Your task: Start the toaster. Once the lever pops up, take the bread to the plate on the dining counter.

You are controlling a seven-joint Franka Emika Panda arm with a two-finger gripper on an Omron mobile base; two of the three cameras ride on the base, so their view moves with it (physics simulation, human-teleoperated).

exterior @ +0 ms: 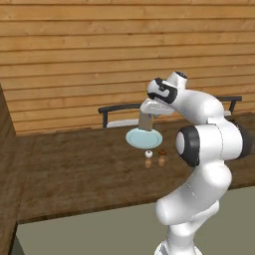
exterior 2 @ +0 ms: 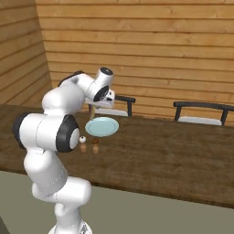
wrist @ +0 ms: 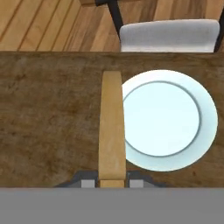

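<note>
Bread (wrist: 111,131) hangs edge-on in my end effector (wrist: 112,183), clenched on it just above the worktop (exterior: 74,169) beside the plate's (wrist: 170,120) rim, so I judge toasting and carrying done, only placing it left.

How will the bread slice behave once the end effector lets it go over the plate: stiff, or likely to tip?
The bread probably stays stiff: it hangs straight from the end effector without sagging. Being thin and held on edge, it will likely topple flat when released. It hangs beside the plate's rim, not its middle, so it may land partly on the dining counter.
</note>
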